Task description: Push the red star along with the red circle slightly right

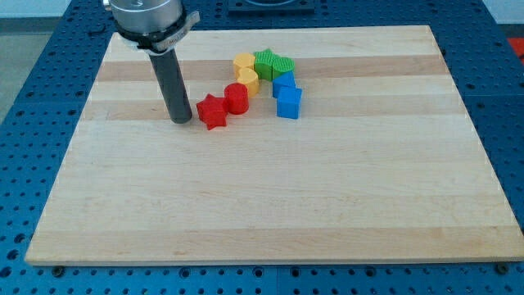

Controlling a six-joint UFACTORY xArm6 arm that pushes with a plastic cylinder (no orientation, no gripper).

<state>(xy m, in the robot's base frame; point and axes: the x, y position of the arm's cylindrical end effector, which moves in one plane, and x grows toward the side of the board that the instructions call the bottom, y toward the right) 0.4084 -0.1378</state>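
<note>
Rod planted on the wooden board [270,213], my tip [182,120] down at the surface, holding nothing, since a bare rod has nothing to open or close. Red star [212,111] just beside the tip at about 3 o'clock, contact too close to call. Red circle [237,97] touching the star at its 2 o'clock. Beyond it, a tight cluster: two yellow blocks [246,70], a green star [273,63], two blue blocks [286,94]. Judged from this: approach finished, tip lined up, the rightward shove itself seemingly yet to come. Little room before the yellow and blue pieces.
</note>
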